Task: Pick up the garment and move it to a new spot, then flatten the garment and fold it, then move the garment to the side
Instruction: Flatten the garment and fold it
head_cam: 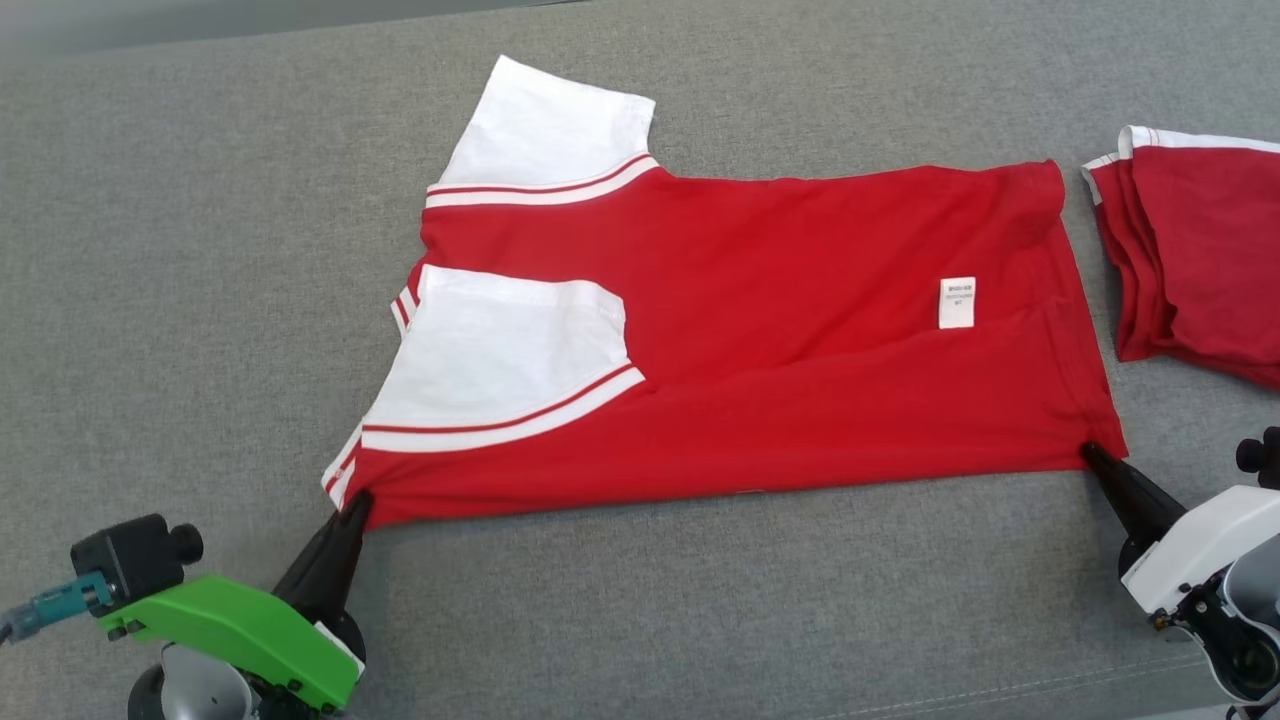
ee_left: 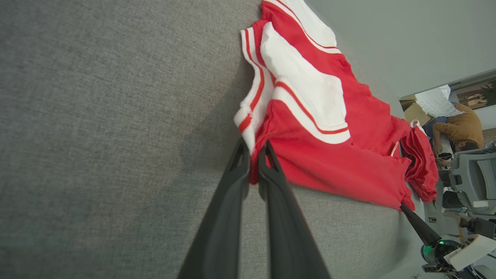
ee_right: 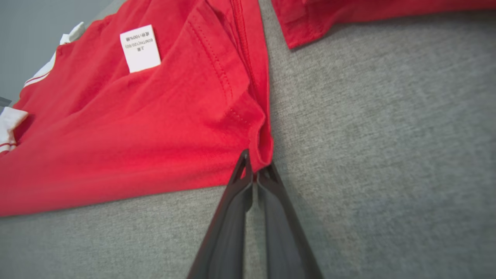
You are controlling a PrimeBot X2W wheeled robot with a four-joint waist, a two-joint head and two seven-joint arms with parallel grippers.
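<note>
Grey woven cloth (head_cam: 200, 300) covers the whole work surface, and the red garment (head_cam: 780, 350) lies spread flat across its middle, one white sleeve folded over onto the red body. At the collar end, the left gripper (head_cam: 360, 497) is clamped tight on the near corner. At the other end, the right gripper (head_cam: 1092, 453) pinches the near hem corner, fabric bunched between its tips. A white label (head_cam: 957, 302) sits on the red near that hem. Just past the hem, apart from it, rests a second garment (head_cam: 1200, 260), red and folded. Beyond the surface a person (ee_left: 461, 130) in a brown top bends forward
</note>
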